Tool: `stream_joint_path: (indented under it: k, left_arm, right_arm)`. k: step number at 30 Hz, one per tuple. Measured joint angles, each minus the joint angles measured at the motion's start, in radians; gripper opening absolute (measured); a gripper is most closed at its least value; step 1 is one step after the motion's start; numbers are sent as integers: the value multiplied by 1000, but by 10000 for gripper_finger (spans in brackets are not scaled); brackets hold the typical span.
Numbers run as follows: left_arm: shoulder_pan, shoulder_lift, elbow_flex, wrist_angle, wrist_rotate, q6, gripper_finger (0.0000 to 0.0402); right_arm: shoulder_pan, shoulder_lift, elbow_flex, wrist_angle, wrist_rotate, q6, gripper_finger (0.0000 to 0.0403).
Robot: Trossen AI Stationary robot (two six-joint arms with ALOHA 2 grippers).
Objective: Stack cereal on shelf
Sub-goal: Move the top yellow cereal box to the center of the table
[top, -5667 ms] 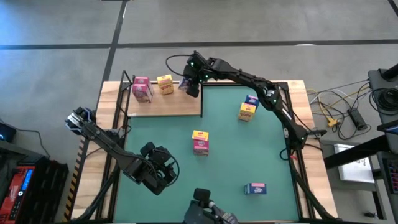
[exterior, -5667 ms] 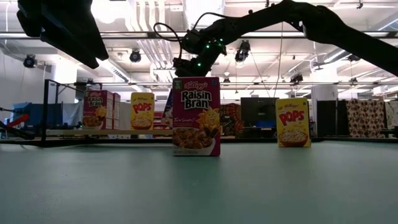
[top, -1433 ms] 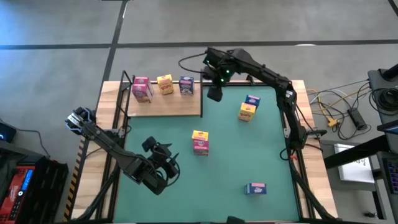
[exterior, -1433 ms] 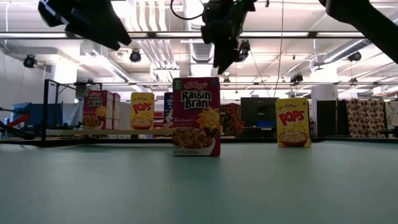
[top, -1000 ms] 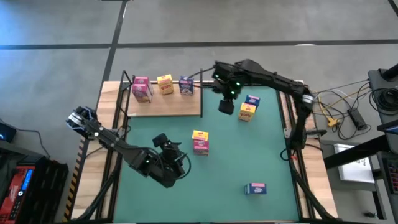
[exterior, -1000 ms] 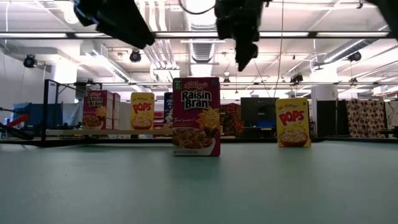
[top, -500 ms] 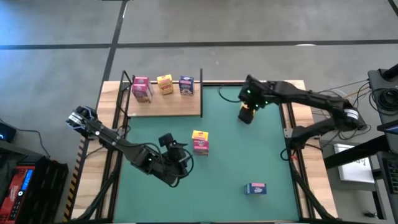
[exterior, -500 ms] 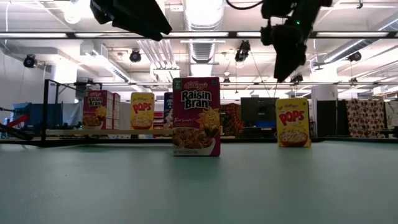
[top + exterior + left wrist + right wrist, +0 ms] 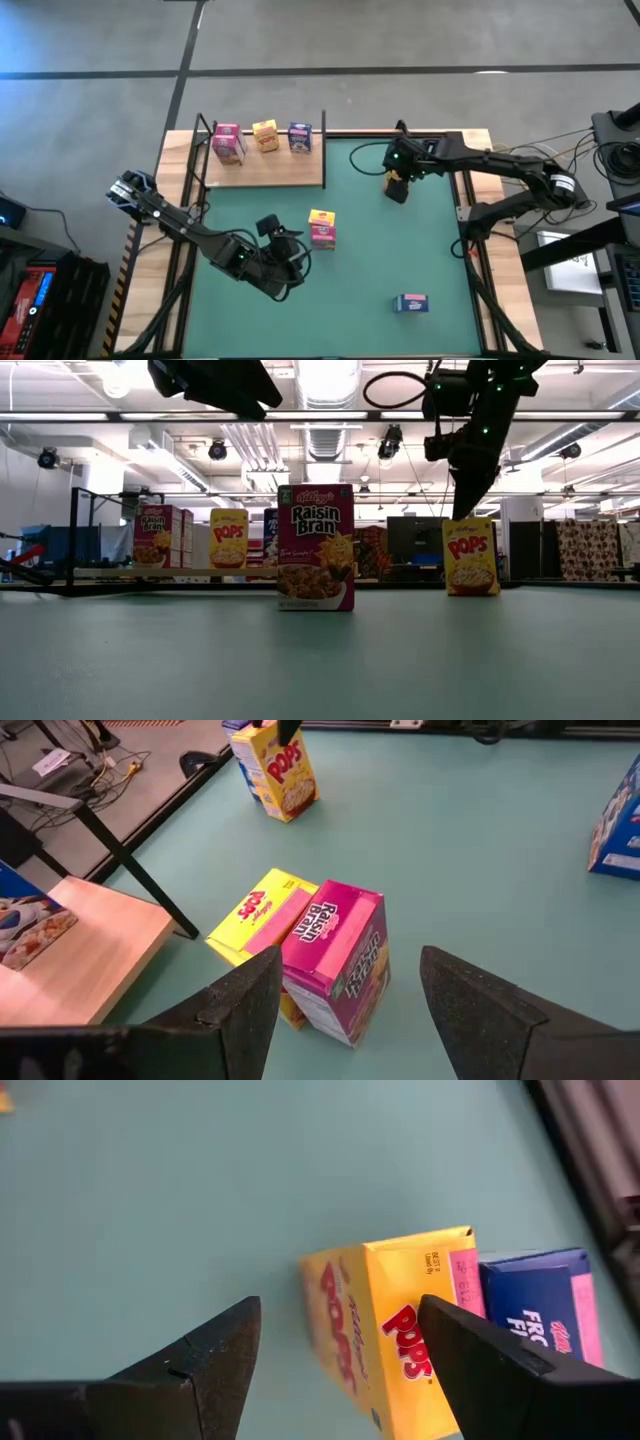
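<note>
Green matting covers the table; at its eleven o'clock corner the shelf (image 9: 262, 168) carries four cereal boxes. The right gripper (image 9: 398, 187), fingers spread and holding nothing, hangs over the yellow Pops box (image 9: 390, 1335) at about one o'clock, a blue box (image 9: 535, 1302) touching that box's side. It should probably descend squarely, pinch only the yellow one, then lift clear. The left gripper (image 9: 345, 1020) waits agape just beside the Raisin Bran box (image 9: 335, 960) at centre.
</note>
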Motion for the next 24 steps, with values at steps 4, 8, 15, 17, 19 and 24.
stream_joint_path:
  k: [4, 8, 15, 17, 19, 24]
  left_arm:
    - [0, 0, 0, 2, 0, 0, 221]
    - [0, 0, 0, 2, 0, 0, 221]
    - [0, 0, 0, 1, 0, 0, 221]
    - [0, 0, 0, 1, 0, 0, 221]
    - [0, 0, 0, 1, 0, 0, 221]
    - [0, 0, 0, 1, 0, 0, 221]
  right_arm:
    - [-1, 4, 24, -14, 13, -2, 269]
    - [0, -2, 64, -11, 8, -8, 268]
    - [-1, -2, 78, -13, 9, -7, 263]
    - [-1, 0, 68, -26, 10, -7, 264]
    - [-1, 5, 62, -37, 10, -11, 266]
    - [-1, 6, 53, -38, 13, -11, 270]
